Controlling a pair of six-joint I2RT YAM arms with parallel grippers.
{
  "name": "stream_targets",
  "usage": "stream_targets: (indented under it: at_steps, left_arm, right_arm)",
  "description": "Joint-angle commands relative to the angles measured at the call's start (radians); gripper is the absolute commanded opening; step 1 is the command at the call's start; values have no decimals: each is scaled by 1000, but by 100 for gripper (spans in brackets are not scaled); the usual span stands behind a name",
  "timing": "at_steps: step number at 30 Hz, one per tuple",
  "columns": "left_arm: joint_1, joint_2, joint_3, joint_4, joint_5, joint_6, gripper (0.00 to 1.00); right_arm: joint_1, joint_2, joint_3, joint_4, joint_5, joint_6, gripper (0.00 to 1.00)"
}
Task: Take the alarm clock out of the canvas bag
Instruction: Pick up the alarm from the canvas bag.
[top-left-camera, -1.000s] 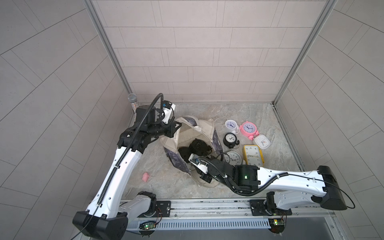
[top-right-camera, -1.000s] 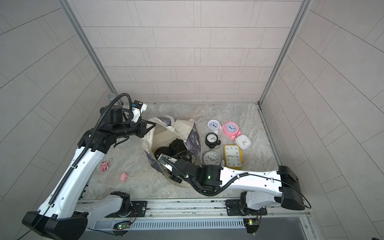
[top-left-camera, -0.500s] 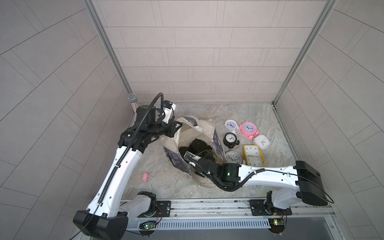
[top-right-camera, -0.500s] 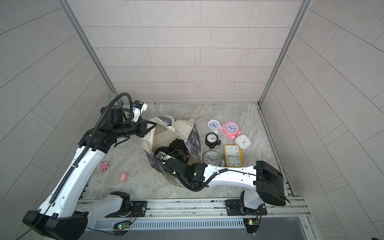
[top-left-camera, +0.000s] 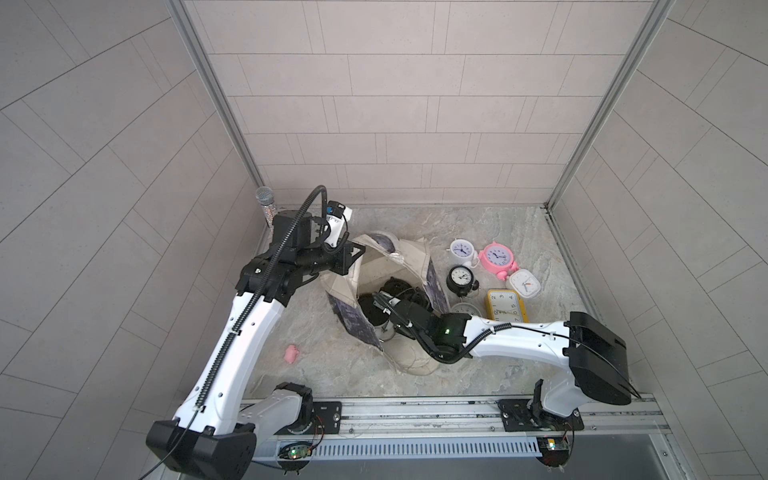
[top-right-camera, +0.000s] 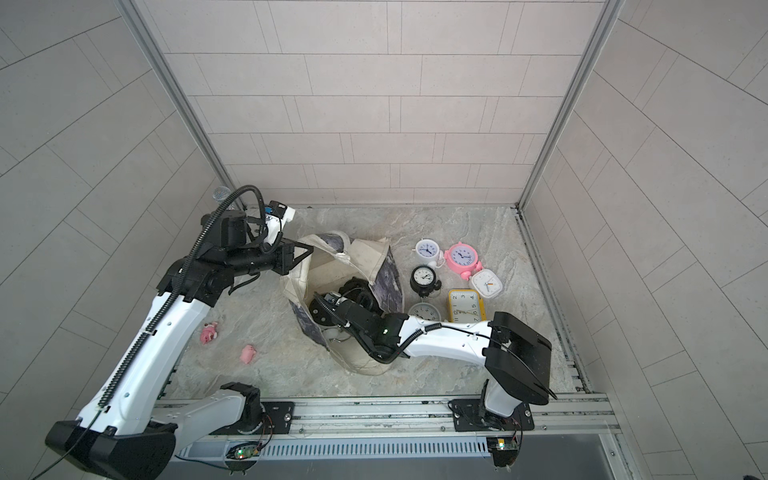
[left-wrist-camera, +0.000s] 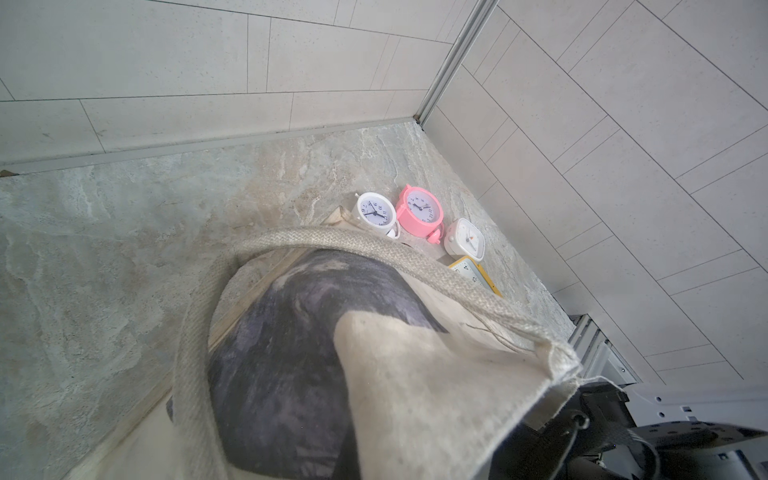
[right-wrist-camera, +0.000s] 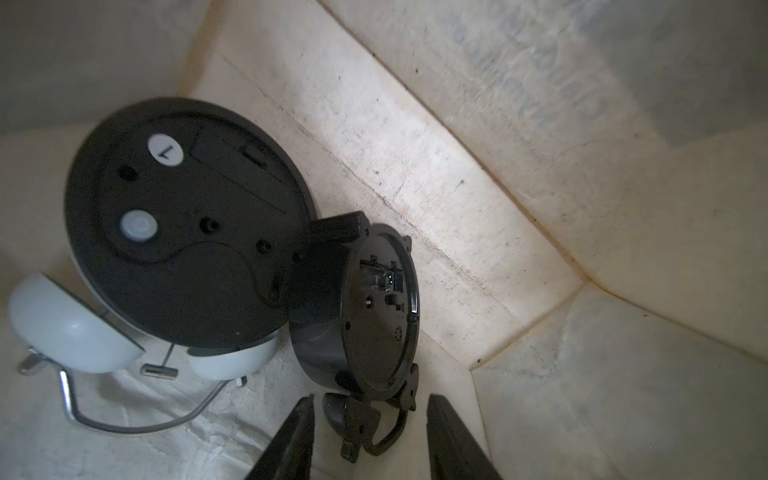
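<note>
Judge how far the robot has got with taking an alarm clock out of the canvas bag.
Done: the left gripper pinches the rim of the canvas bag, holding its mouth open. In hand: the right gripper is inside, jaws open astride the bell end of the black alarm clock, not gripping. Left: close, lift it out; a white twin-bell clock lies inside too.

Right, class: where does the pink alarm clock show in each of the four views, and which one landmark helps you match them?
In a top view: the pink alarm clock sits outside the canvas bag, to its right.
In a top view: same place, beside the white round clock.
Left wrist: beyond the bag's rope handle, between two white clocks.
Right wrist: not in it; only the bag's inside shows.
Shared landmark: the canvas bag, in all four.
</note>
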Motion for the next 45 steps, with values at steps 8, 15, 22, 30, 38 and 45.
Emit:
stream_targets:
  at_steps: [8, 15, 22, 30, 38, 45]
  left_arm:
    - [7, -9, 8, 67, 43, -4, 0]
    - [7, -9, 6, 66, 45, -2, 0]
    - [8, -3, 6, 66, 46, -3, 0]
    - [9, 1, 9, 67, 53, -5, 0]
    - [8, 8, 11, 67, 57, -8, 0]
    - [8, 11, 18, 67, 65, -15, 0]
  right_arm:
    - [-31, 104, 97, -141, 71, -69, 68]
    - [-39, 125, 100, -154, 105, -51, 87]
    - [-69, 161, 95, -158, 116, -28, 88]
    - [-117, 210, 98, -148, 140, -22, 85]
    - [-137, 218, 77, -111, 98, -57, 75]
    - [-153, 226, 67, -101, 71, -72, 44]
